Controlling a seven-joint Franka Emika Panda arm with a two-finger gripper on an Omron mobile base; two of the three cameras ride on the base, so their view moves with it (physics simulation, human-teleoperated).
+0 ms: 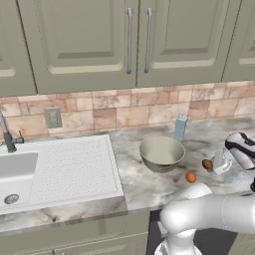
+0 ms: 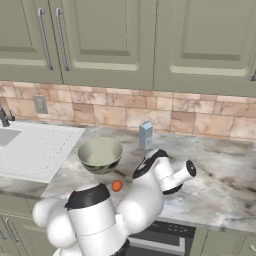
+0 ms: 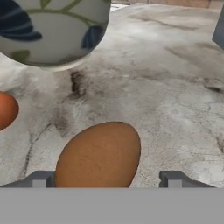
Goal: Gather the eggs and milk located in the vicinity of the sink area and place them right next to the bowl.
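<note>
My gripper (image 3: 107,179) is low over the tabletop (image 1: 149,187), an egg (image 3: 99,155) sitting between the two fingertips (image 3: 41,178). Left tip is right at the shell, right tip shows a gap, so jaws read as parted around the egg; can't tell if they're closing on it or letting go, so I won't call it a grip. The left base view shows that egg (image 1: 207,164) at the gripper's nose, just right of the bowl (image 1: 161,153). Second egg (image 1: 191,177) lies loose on the tabletop, slightly nearer the front edge, also near the bowl; in the hand view it's the orange blob (image 3: 6,109) at the left edge. Milk carton (image 1: 180,128) stands upright behind the bowl against the backsplash (image 1: 119,112), near it but not touching. My read: everything is already grouped on the bowl's side, well apart from the sink (image 1: 20,174) and its ribbed drainboard (image 1: 74,164), so this looks like a late placement step. Eggs roll, so setting them low and flat makes sense. Tabletop is mottled grey marble, level. Tan tile backsplash with an outlet (image 1: 53,118), sage-green cabinets (image 1: 79,40) above with vertical bar handles, dark tap (image 1: 7,135) at far left.
</note>
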